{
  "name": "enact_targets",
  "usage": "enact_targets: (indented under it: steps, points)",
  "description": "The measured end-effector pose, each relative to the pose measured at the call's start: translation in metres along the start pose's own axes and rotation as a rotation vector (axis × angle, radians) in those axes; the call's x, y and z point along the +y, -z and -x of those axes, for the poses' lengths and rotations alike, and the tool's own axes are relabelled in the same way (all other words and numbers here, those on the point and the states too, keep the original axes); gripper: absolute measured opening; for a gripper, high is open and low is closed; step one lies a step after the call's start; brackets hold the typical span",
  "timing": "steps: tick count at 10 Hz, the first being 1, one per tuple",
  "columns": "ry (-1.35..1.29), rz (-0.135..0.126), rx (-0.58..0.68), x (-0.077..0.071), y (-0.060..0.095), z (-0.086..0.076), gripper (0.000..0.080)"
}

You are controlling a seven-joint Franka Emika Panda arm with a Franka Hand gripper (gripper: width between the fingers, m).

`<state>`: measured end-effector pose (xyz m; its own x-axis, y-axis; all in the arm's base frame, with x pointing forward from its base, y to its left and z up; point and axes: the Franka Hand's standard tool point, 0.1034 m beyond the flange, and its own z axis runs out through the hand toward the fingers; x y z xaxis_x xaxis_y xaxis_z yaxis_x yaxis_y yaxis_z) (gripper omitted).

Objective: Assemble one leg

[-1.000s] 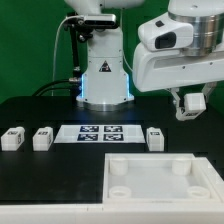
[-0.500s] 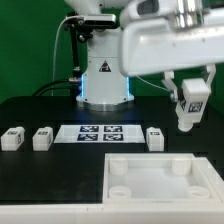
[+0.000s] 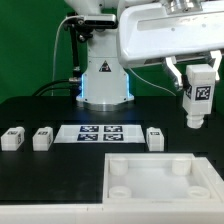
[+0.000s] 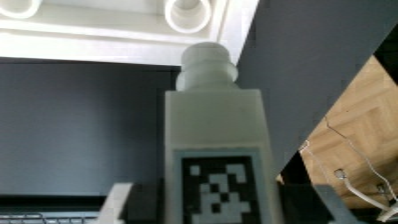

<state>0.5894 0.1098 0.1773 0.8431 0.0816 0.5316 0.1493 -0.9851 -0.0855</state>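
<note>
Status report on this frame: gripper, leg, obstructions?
Gripper shut on leg, lifted clear of table, near upright. White panel on table, visible corner holes empty. Nothing seen in the way.

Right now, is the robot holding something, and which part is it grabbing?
Yes, one white leg, up in the air. The fingers pinch its upper end, by the tag; its round peg end points down, free.
</note>
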Motion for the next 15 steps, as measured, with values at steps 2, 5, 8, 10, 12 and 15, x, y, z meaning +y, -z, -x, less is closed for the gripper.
enact_targets:
  steps: [2, 5, 8, 10, 12, 15]
  points:
    - [-0.001, -0.001, -0.006, 0.0, -0.003, 0.003, 0.0291]
    - [0.009, -0.004, 0.064, 0.01, -0.045, -0.007, 0.0292]
    - [0.011, -0.008, 0.086, 0.013, -0.071, -0.013, 0.0292]
    - [0.009, -0.009, 0.078, 0.012, -0.077, -0.002, 0.0292]
    - [0.012, -0.01, 0.071, 0.01, -0.079, 0.007, 0.0292]
    - [0.008, -0.011, 0.058, 0.01, -0.088, 0.019, 0.0292]
